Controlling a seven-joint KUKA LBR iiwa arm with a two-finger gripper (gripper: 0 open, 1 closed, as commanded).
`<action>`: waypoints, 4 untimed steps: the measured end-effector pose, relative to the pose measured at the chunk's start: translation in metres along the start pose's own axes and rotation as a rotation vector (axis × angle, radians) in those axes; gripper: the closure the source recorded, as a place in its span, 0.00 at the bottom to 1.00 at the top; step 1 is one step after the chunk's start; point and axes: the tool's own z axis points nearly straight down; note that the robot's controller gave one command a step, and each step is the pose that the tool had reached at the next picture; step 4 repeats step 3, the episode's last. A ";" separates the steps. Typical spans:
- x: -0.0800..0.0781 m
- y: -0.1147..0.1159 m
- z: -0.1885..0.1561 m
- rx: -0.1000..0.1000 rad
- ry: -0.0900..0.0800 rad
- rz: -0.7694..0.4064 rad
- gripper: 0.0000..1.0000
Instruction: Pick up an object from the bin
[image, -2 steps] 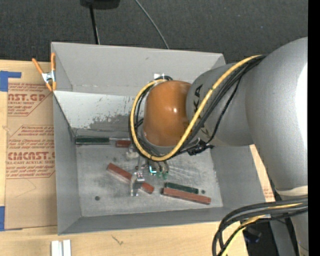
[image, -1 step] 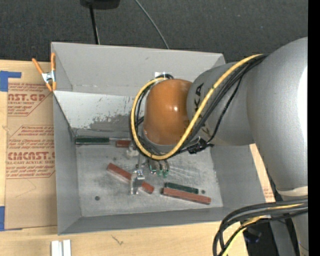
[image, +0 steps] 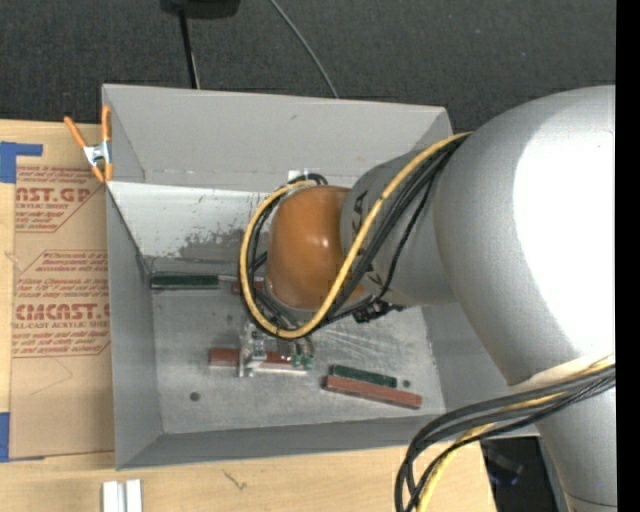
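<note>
Three small things lie well apart on the scratched floor of the grey metal bin (image: 135, 400). The arm (image: 520, 230) enters from the right of the frame and bends down into the middle of the bin, its wrist under a rounded orange cover (image: 305, 245) ringed by yellow and black cables (image: 255, 270).

Below that cover, the gripper (image: 270, 358) sits low against the bin floor, a little below and left of the frame's centre. Its metal tip is cluttered with small parts, and it cannot be told whether it is released or clenched, or whether anything is caught in it.

Just to its left, touching or almost touching the tip, lies a short red-brown block (image: 222, 356), flat on the floor. This is the thing nearest the gripper.

To the lower right of the gripper, a long red-and-green bar (image: 372, 386) lies flat, slanting slightly down to the right, near the front wall. Up and to the left, close under the sloping back wall, a dark green stick (image: 185, 283) lies level. A tiny dark speck (image: 195, 397) rests on the floor at lower left.
</note>
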 end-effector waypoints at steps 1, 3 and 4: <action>0.000 0.000 0.000 0.000 0.000 0.000 1.00; 0.021 0.009 -0.140 0.005 0.016 -0.012 1.00; 0.021 0.009 -0.140 0.005 0.016 -0.012 1.00</action>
